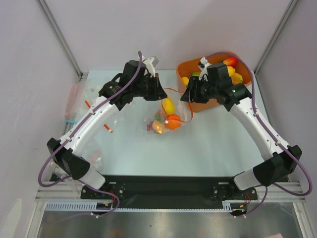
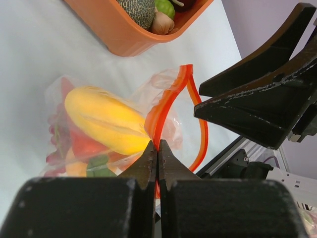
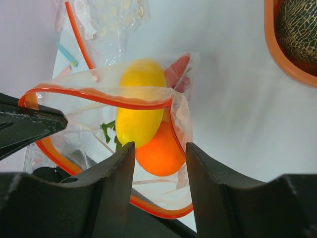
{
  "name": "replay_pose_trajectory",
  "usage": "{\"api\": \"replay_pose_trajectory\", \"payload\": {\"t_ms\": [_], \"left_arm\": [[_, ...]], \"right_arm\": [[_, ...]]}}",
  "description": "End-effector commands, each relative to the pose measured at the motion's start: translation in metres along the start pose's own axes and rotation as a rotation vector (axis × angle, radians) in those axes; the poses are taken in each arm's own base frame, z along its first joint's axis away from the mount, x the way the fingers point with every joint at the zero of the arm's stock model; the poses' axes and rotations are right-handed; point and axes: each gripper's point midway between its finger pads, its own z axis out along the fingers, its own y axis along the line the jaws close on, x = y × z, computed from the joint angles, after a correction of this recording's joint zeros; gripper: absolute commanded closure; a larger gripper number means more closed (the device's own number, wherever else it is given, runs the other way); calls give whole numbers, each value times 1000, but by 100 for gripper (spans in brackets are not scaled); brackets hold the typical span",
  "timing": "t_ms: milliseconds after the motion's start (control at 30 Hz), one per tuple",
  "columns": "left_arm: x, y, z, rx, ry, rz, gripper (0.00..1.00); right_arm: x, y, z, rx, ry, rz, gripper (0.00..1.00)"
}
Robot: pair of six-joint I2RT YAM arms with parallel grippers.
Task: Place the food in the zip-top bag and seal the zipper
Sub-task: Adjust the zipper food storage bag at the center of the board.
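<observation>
**Top view:** zip-top bag [image 1: 163, 115] lies mid-table [image 1: 208, 148], toward the far edge, just near-left of the orange tub [image 1: 181, 72], which sits in the far right corner. Inside the bag are a mango [image 1: 169, 105] and an orange [image 1: 173, 121]. There are also red/green bits, too small to name. L gripper [image 1: 159, 95] is at the bag's far-left side. R gripper [image 1: 185, 97] is on the bag's right, by the tub's near-left wall. Spare bags [image 1: 74, 106] lie along the table's left edge. Can't read either grip from up here.

**L wrist:** fingertips [image 2: 148, 158] are pressed together w/ the zipper [image 2: 171, 99] pinched between them, so L gripper is clamped on the strip. The zipper loops up and away from the pinch and the mouth gapes. Mango sits just left of the strip inside the clear plastic, w/ red and green pieces under it. The tub is across the top, a melon [image 2: 138, 10] in it. R gripper's black fingers show at right, near the zipper loop. Can't tell if they touch it.

**R wrist:** R gripper's jaws stand partway apart, nothing pinched. Past the gap the orange shows, w/ the mango above it, both in the bag. The bag's right edge and zipper corner are seen through the gap, just beyond the tips. The zipper runs leftward to the L finger at the left frame edge. Spare bags are top left, the tub and melon top right.
</observation>
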Motion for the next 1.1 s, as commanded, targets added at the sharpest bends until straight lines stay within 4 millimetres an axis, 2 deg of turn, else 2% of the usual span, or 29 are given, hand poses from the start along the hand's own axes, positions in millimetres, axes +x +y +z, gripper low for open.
{"api": "replay_pose_trajectory", "payload": {"t_ms": [0, 133, 233, 267, 333, 500, 533, 733, 900, 1000, 1067], "left_arm": [[-23, -19, -25, 51, -87, 32, 100], [-23, -20, -28, 53, -91, 31, 100], [-21, -18, -28, 49, -87, 30, 100], [-20, -18, -28, 50, -83, 29, 100], [-14, -15, -26, 40, -64, 23, 100], [9, 3, -21, -17, 5, -5, 100], [12, 4, -21, -22, 13, -9, 100], [39, 13, -12, -35, 102, -37, 100], [33, 13, -15, -46, 86, -35, 100], [26, 14, -18, -67, 72, -26, 100], [18, 16, -22, -96, 52, -16, 100]], "right_arm": [[-5, 9, -10, -34, -40, -34, 49], [-2, 0, -4, 3, -29, -31, 54], [-7, 0, -2, 7, -37, -26, 72], [-8, 0, -1, 9, -37, -27, 86], [-15, 2, -4, 20, -60, -30, 99], [-36, 7, -13, 74, -149, -44, 100], [-41, 3, -14, 107, -177, -39, 100], [-52, -1, -13, 167, -259, -13, 100], [-47, 0, -5, 154, -233, -19, 100], [-46, 2, 0, 134, -230, -17, 97], [-43, 4, 7, 115, -205, -22, 91]]}}
